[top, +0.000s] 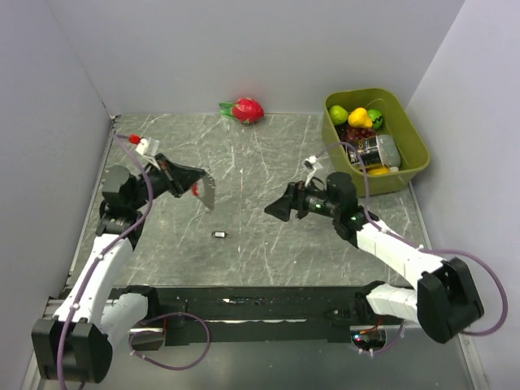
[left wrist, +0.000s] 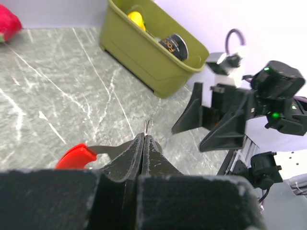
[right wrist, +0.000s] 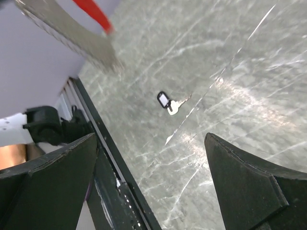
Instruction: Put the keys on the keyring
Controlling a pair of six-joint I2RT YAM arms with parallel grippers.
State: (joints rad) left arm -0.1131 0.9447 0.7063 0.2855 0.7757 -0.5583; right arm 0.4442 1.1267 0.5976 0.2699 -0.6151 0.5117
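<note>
The table (top: 268,154) is a grey stone-patterned slab streaked with white veins, shut in on three sides by plain pale lavender walls (top: 244,49), with a black rail (top: 268,305) along its near edge where the arms are mounted. A red dragon fruit (top: 248,109) lies against the back wall, and an olive-green bin (left wrist: 144,62) in the far right corner holds yellow and green fruit and a dark can (top: 375,149). The can carries lettering, but it is too small and blurred to read. The left gripper (left wrist: 144,140) is raised above the left part of the table with its fingers pressed together on the keyring (left wrist: 76,154). The red loop sticks out to one side and a thin silvery hook pokes past the fingertips. The right gripper (top: 279,209) hangs over the middle of the table, spread wide and empty, pointing toward the left one. The key (right wrist: 169,102), tiny and dark with a silvery blade, lies flat on the slab between the two grippers, nearer the rail, touching neither.
</note>
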